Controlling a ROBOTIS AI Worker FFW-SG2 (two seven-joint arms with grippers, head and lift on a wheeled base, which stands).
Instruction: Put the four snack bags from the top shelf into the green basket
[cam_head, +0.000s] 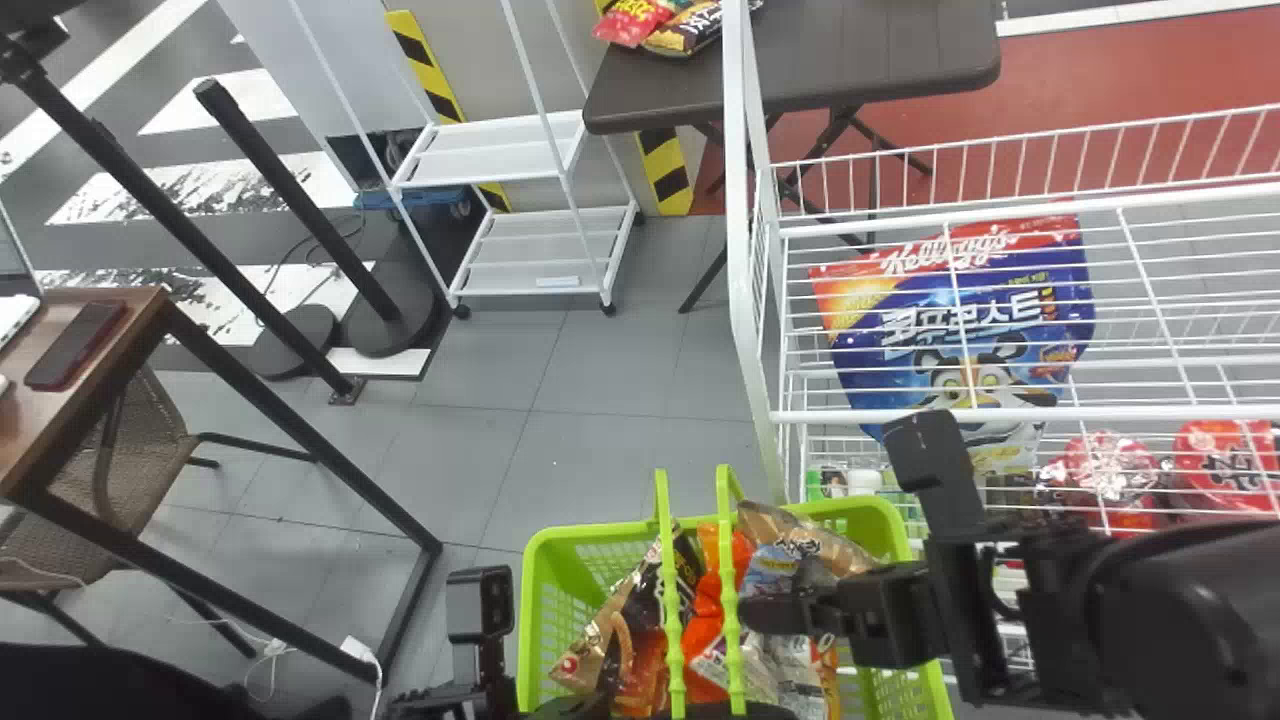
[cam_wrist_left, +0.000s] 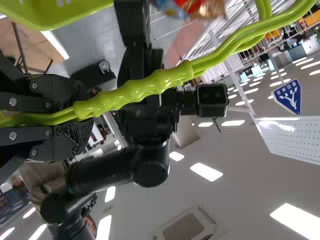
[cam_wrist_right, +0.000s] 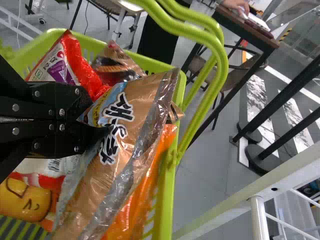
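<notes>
"Black right arm (cam_head: 1150, 600), nearest, enters from the robot's right. What stands behind it?"

"White wire rack (cam_head: 740, 200), beyond the arm. It carries a blue-and-red pouch (cam_head: 870, 370)."

"Locate the basket."

"Green basket (cam_head: 530, 600): left of the rack, under the right hand (cam_wrist_right: 87, 118). Left hand (cam_wrist_left: 82, 117): clamped on the basket handles (cam_wrist_left: 125, 93)."

"Right hand status?"

"Clamped on one corner of the tan snack bag (cam_wrist_right: 137, 110). Bag position: over the basket, just forward of the fingers. Long axis: slanted across them, far left to near right."

"Which hand applies?"

"Right; it is already at the bag. I would expect the next step to be release, with little sideways travel. Caution: the far end sits close to the rim and could catch."

"Labels?"

"Bold dark lettering, edged in white, on the tan bag's exposed face. Smaller: a purple patch on the red bag (cam_wrist_right: 74, 50) beside it."
</notes>
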